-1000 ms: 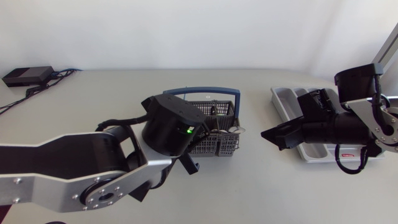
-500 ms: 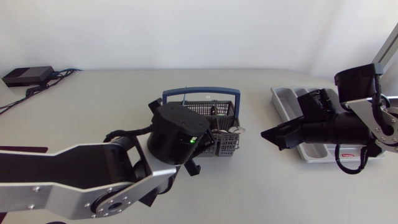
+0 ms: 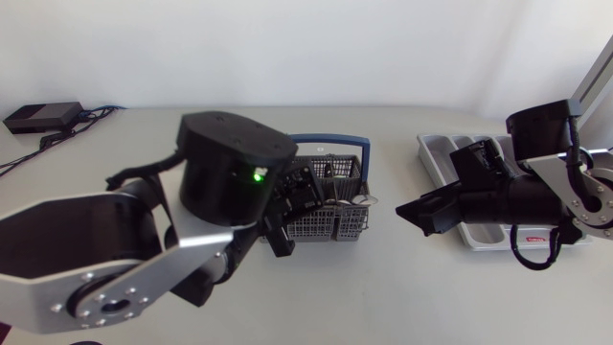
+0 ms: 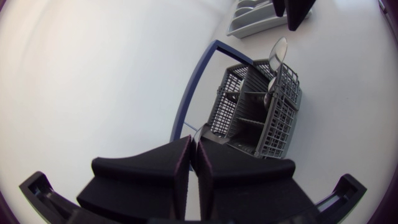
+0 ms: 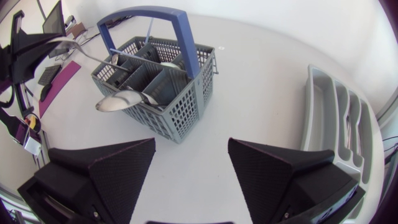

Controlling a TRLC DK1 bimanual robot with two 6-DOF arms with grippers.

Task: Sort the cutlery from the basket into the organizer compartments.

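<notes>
The left gripper [image 4: 194, 143] is seen poised just beside the grey cutlery basket [image 3: 330, 216], at the blue-handled end. Its fingers are pressed almost together, and a slim silver piece of cutlery [image 5: 87, 53] is clamped between them. That piece is held slanting from the fingertips across to the basket's compartments. Two large spoons [image 5: 121, 99] are propped at the basket's opposite corner, with their bowls sticking out past the rim.

The right gripper [image 5: 191, 146] is held over the bare table [image 3: 431, 297], between the basket and the grey organizer [image 3: 439, 149]. Its fingers are spread wide, and nothing is caught between them. The organizer is set well apart from the basket, on the right arm's side.
</notes>
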